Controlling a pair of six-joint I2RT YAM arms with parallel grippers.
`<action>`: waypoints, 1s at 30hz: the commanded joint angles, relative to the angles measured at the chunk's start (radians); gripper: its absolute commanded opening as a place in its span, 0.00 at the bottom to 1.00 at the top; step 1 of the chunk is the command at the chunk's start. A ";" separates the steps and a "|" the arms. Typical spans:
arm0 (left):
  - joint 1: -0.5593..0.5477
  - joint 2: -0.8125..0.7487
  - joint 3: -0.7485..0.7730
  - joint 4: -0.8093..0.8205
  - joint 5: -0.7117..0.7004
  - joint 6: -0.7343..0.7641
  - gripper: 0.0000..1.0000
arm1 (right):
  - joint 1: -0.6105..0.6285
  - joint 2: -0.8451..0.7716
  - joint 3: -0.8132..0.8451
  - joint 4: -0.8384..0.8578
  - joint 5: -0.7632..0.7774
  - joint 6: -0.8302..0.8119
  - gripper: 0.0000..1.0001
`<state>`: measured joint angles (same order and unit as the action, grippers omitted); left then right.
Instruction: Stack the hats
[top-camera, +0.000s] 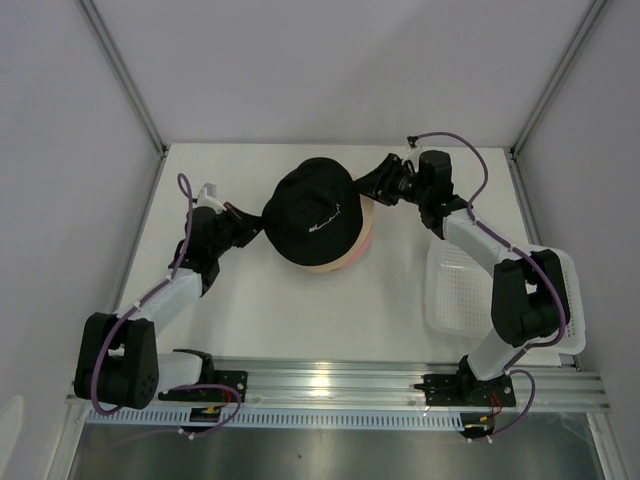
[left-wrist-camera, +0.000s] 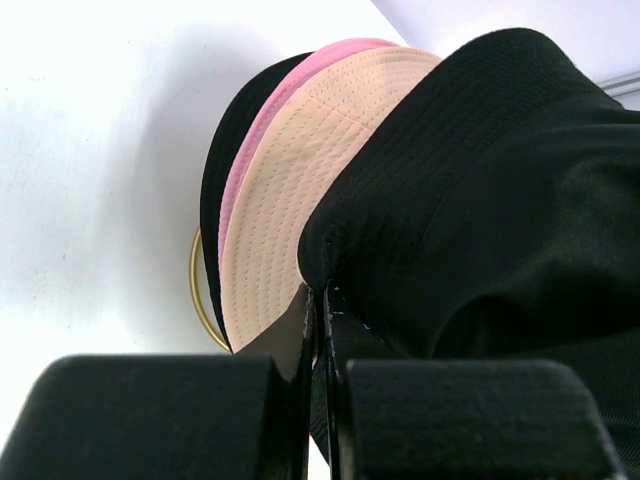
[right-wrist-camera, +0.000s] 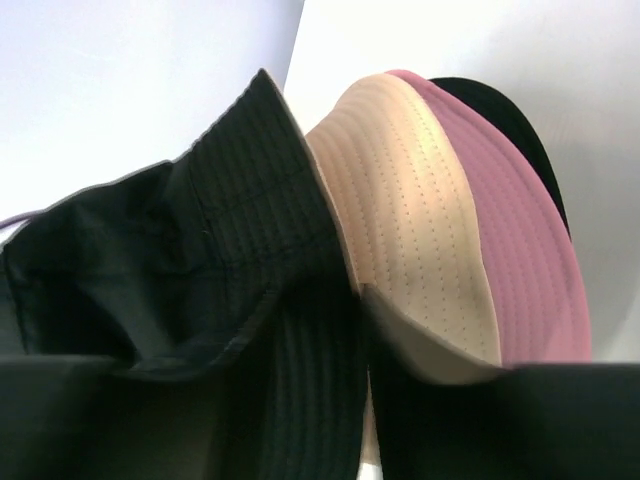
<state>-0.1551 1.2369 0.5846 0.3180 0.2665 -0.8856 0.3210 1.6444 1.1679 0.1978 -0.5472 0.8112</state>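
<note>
A black bucket hat (top-camera: 312, 212) with a small white mark hangs over the stack of hats, held by its brim on the left. My left gripper (top-camera: 258, 226) is shut on its left brim, seen close in the left wrist view (left-wrist-camera: 322, 300). My right gripper (top-camera: 368, 186) is closing on its right brim (right-wrist-camera: 300, 400). Below it lie a beige hat (left-wrist-camera: 285, 200), a pink hat (left-wrist-camera: 262, 125) and another black hat (left-wrist-camera: 222, 170), nested together. The beige hat (right-wrist-camera: 420, 230) and pink hat (right-wrist-camera: 525, 250) also show in the right wrist view. In the top view only their edge (top-camera: 345, 262) shows.
A gold wire ring (left-wrist-camera: 196, 290) sits under the stack. A white mesh basket (top-camera: 455, 290) lies at the right, by the right arm. Grey walls close in the table on the left, back and right.
</note>
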 joint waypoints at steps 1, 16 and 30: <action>-0.009 0.007 0.050 0.003 0.014 0.039 0.01 | 0.001 0.012 0.036 0.090 -0.048 0.034 0.32; -0.011 0.016 0.179 -0.203 -0.036 0.059 0.01 | -0.077 -0.049 -0.034 0.088 -0.022 0.054 0.00; -0.080 0.133 0.068 -0.165 -0.072 0.025 0.01 | -0.063 -0.017 -0.102 -0.121 0.124 -0.101 0.00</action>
<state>-0.2123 1.3396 0.7040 0.1284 0.2108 -0.8677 0.2539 1.6123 1.0809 0.0795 -0.4511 0.7479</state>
